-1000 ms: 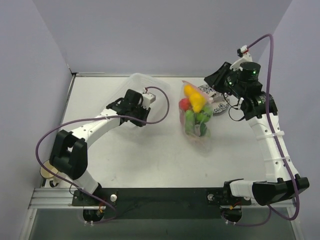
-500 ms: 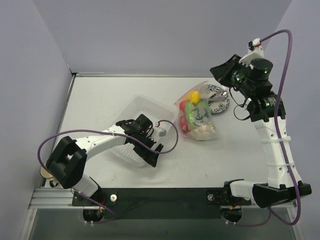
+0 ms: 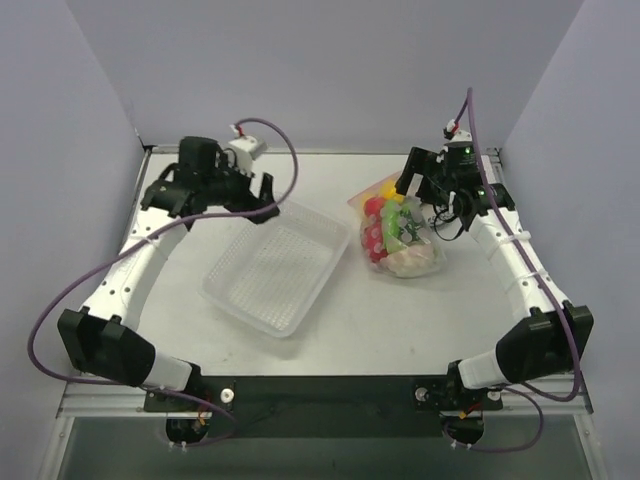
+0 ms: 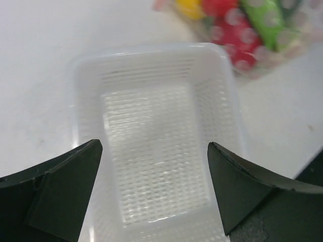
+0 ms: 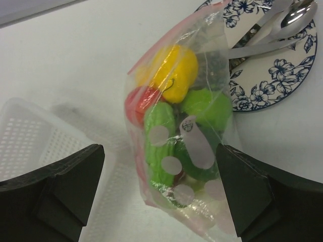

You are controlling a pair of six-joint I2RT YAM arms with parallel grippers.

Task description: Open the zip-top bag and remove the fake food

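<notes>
Right pincer (image 5: 160, 151) spread wide, gripping nothing, hovering right over the zip-top bag (image 5: 212, 60) on the desk (image 5: 75, 50). Fake food (image 5: 174, 70) sits inside it, directly beneath. Left pincer (image 4: 153, 151) also gaping, empty-handed, above the white mesh tray (image 4: 151, 101).

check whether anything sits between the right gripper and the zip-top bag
Nothing visible does. The right gripper is open over the zip-top bag, with no object between them. The blue-patterned plate lies off to the bag's side, out of the path.
</notes>
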